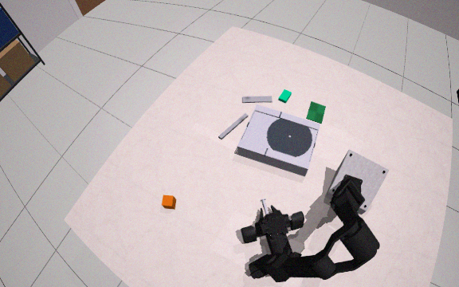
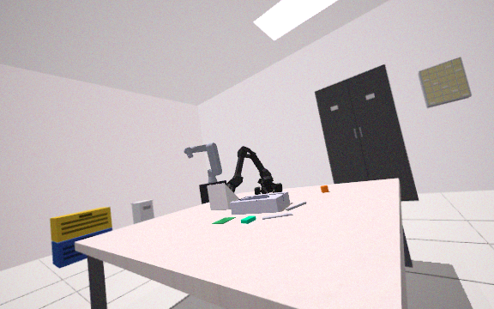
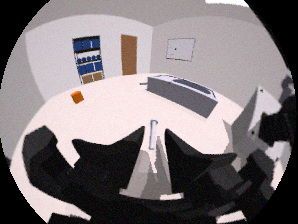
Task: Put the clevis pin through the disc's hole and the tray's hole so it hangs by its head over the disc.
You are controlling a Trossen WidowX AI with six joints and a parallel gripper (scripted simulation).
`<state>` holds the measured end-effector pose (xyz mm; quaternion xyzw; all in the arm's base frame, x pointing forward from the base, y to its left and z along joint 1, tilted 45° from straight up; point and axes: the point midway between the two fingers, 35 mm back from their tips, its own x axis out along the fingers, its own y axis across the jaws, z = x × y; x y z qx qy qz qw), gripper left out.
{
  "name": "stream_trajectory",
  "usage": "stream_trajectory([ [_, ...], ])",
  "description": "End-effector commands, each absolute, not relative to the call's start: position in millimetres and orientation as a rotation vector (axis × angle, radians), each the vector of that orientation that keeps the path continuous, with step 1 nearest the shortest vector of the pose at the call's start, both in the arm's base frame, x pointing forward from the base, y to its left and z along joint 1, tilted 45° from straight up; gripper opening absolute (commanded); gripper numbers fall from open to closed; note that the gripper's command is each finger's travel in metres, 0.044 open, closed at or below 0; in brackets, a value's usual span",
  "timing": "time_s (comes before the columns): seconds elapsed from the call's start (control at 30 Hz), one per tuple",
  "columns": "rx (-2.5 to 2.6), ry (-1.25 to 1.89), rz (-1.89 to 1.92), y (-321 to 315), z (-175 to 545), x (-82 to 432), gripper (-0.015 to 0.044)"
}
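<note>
"Gripper point(image 1: 267, 208) point(image 2: 268, 191) point(image 3: 154, 129) open or clenched, would you say?" asked the first.

"Released," said the second. "Its fingers stand partly apart, and the wrist view shows a gap on either side of the steel pin point(image 1: 264, 206) point(image 3: 153, 136). The pin lies between them, ungripped, its head at the end pointing away from the gripper. Whether the shank touches the table point(image 1: 198, 159) point(image 2: 337, 240) point(image 3: 115, 115), I can't tell."

"So it's out of the tray point(image 1: 253, 137) point(image 2: 257, 208) point(image 3: 180, 97)?"

"Yes, well apart from it, on the arm's side. The dark disc point(image 1: 279, 139) point(image 3: 192, 86) lies flat inside the tray, with a small pale spot at its middle where the hole is. I can't make out the tray's own pin hole."

"And the rest?"

"Two thin grey bars, one point(image 1: 256, 99) point(image 2: 277, 216) near a small teal block point(image 1: 284, 96) point(image 2: 248, 220), the other point(image 1: 233, 126) point(image 2: 296, 206) just beside the tray. A flat green square point(image 1: 316, 112) point(image 2: 224, 221) is close to the tray too. The orange cube point(image 1: 168, 202) point(image 2: 324, 189) point(image 3: 77, 97) sits well away from the pin."
</note>
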<state>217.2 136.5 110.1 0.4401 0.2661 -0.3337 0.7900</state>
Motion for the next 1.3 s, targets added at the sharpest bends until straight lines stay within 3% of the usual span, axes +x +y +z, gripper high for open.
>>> stream_trajectory([
  [0.0, 0.947, 0.573, -0.718, 136.2, 110.3, 217.2, 0.0160],
  [0.93, 0.943, 0.574, -0.723, 112.7, 132.3, 215.0, 0.0160],
  [1.27, 0.828, 1.246, -0.802, 84.2, 91.4, 210.3, 0.0160],
])
